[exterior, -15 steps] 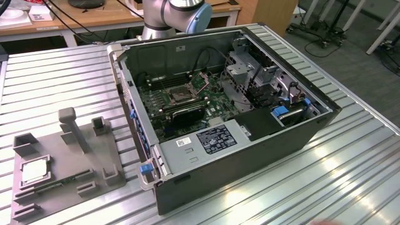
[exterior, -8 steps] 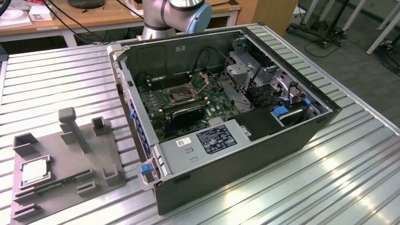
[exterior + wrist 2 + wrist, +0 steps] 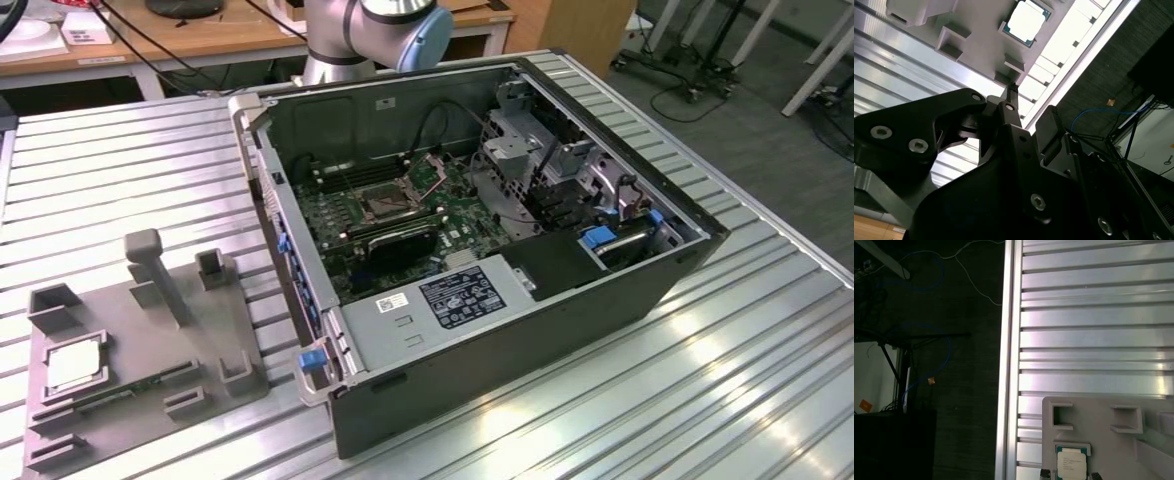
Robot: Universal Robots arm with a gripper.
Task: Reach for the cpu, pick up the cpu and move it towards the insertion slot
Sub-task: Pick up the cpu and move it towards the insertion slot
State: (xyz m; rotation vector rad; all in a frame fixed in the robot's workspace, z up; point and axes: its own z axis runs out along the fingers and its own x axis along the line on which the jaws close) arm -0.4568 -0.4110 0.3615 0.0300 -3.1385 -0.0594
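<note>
While the cpu (image 3: 74, 367) lies in a square recess of the grey tray (image 3: 187, 365), on the table (image 3: 134, 170) at the exterior view's left, the insertion slot (image 3: 387, 205) sits inside the open computer case (image 3: 561, 320) just beside the tray. In the second wrist view we find the cpu (image 3: 1026, 21) ahead of the jaws, well apart; they stand part open.

Stood on the ribbed metal table (image 3: 107, 180): a grey plastic tray (image 3: 174, 350) at the exterior view's left, an open computer case (image 3: 561, 330) just beside it.
</note>
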